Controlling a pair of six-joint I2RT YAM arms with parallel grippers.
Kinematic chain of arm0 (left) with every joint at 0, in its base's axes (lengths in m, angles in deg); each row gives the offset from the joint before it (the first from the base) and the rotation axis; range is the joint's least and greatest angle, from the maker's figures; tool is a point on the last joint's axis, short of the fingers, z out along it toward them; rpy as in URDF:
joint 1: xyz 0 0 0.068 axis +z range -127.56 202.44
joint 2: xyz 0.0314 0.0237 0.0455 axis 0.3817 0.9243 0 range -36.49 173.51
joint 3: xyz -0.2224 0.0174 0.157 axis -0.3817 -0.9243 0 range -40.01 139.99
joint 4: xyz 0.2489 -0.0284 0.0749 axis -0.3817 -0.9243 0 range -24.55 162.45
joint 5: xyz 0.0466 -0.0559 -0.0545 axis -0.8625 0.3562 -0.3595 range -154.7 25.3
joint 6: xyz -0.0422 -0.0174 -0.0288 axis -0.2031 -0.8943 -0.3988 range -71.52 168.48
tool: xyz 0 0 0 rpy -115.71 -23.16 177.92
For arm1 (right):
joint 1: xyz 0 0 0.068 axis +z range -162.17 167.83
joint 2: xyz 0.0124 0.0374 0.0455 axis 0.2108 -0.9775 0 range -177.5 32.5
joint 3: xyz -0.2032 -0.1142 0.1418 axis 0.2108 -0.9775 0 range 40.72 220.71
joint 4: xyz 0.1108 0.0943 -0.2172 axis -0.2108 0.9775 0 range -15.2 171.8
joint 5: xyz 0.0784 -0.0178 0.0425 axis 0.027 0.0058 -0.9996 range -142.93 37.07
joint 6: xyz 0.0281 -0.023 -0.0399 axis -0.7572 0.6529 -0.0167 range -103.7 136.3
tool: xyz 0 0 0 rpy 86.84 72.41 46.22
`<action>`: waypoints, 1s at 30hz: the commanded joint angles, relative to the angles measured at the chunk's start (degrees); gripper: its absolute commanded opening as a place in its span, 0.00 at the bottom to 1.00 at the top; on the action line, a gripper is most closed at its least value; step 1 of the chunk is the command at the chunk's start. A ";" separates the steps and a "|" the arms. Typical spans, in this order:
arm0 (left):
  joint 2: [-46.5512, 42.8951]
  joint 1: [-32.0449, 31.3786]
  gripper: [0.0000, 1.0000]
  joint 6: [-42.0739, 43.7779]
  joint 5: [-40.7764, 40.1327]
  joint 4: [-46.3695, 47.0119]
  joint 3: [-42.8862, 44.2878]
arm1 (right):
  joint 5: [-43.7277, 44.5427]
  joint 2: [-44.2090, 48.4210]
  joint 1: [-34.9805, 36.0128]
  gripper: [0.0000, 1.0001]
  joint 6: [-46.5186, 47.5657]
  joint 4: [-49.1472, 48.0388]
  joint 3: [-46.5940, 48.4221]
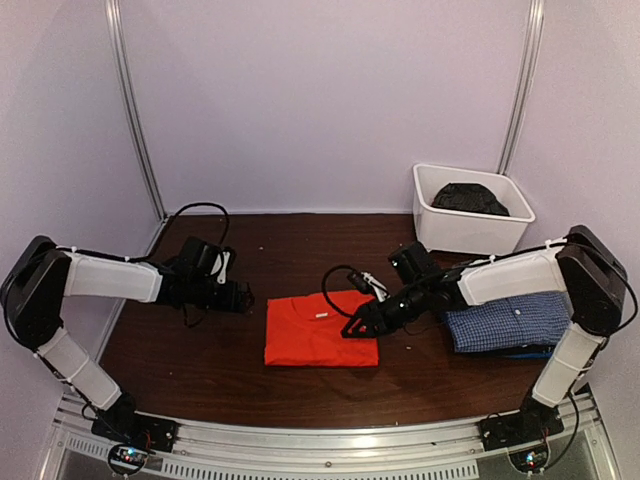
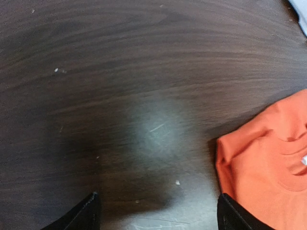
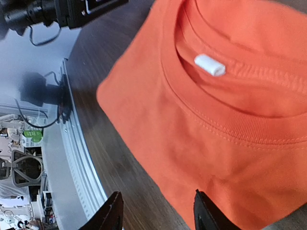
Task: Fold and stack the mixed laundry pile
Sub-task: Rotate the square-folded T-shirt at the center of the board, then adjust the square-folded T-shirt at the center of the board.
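A bright orange T-shirt (image 1: 318, 330) lies folded flat in the middle of the dark table. It also shows in the left wrist view (image 2: 268, 165) and the right wrist view (image 3: 225, 120), collar and white label up. A folded blue-and-white check shirt (image 1: 505, 322) lies at the right on a blue piece (image 1: 530, 351). A black garment (image 1: 468, 199) sits in the tub. My left gripper (image 1: 243, 297) is open and empty, just left of the orange shirt. My right gripper (image 1: 358, 325) is open over the orange shirt's right edge, holding nothing.
A white rectangular tub (image 1: 470, 224) stands at the back right. Bare dark table (image 1: 200, 360) lies in front of the left arm. A metal rail (image 1: 330, 445) runs along the near edge. Black cables (image 1: 195, 215) loop by the left arm.
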 commanded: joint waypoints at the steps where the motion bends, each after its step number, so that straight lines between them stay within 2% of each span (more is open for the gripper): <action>1: -6.20 -1.49 0.83 5.31 8.43 8.15 -1.72 | 2.83 7.48 -4.43 0.51 -0.40 -1.01 0.86; 4: -5.82 -2.22 0.80 6.40 12.46 10.59 -0.73 | 6.35 6.09 -9.13 0.46 1.75 1.17 1.98; 6: -3.27 -2.24 0.72 6.42 12.89 9.87 1.54 | 10.66 3.86 -11.28 0.45 3.42 3.80 3.90; 9: 1.00 -2.32 0.60 6.04 14.15 9.80 4.10 | 12.33 0.45 -13.34 0.44 5.12 5.51 6.13; 19: 8.77 -3.16 0.46 6.72 15.90 11.54 7.65 | 11.58 -5.94 -13.58 0.42 7.84 6.28 9.93; 26: 12.14 -3.60 0.37 7.10 16.76 11.84 9.17 | 10.53 -8.09 -13.60 0.33 8.35 6.37 10.82; 28: 12.47 -3.60 0.31 7.23 16.67 11.85 9.29 | 10.51 -8.30 -13.58 0.29 8.41 6.43 11.04; 30: 12.28 -3.59 0.20 7.49 16.76 11.85 9.29 | 10.48 -8.32 -13.66 0.21 8.40 6.67 11.41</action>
